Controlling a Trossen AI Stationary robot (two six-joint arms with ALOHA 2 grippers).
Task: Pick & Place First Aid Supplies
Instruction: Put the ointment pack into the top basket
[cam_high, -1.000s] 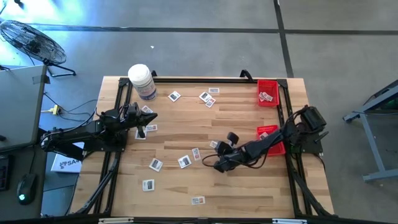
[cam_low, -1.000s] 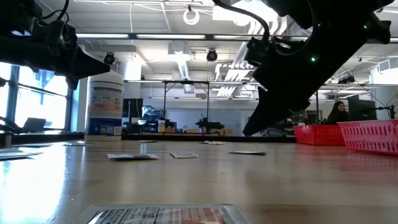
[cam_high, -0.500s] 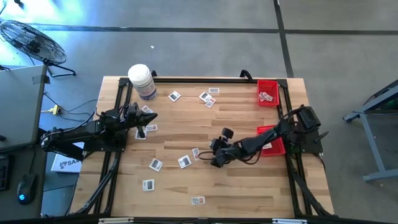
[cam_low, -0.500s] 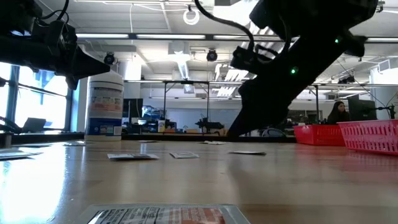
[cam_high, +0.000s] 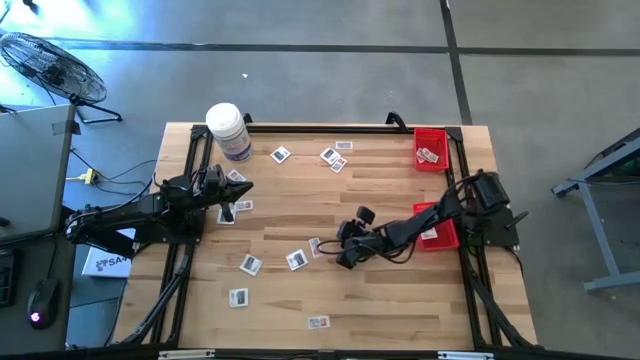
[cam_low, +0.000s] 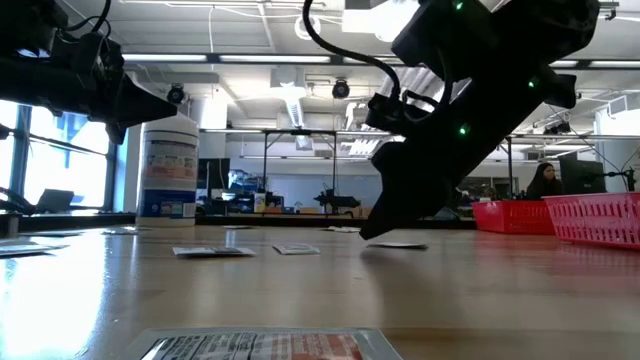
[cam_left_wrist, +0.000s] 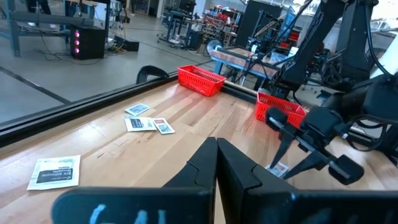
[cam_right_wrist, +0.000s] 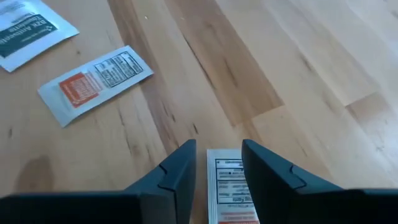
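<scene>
Reaching for a pickup, your right hand (cam_right_wrist: 216, 167) hangs spread astride a packet (cam_right_wrist: 231, 190) lying on the counter (cam_high: 400, 300), left of the nearer red bin (cam_high: 436, 226). Lower, then pinch it. Left hand (cam_left_wrist: 216, 163) waits, pressed together.

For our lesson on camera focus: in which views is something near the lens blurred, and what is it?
Low view: the nearest packet at the bottom edge is blurred, its print unreadable. Right wrist view: the right gripper fingers look soft, the packet between them sharper. Left wrist view: the left gripper is slightly soft.
</scene>
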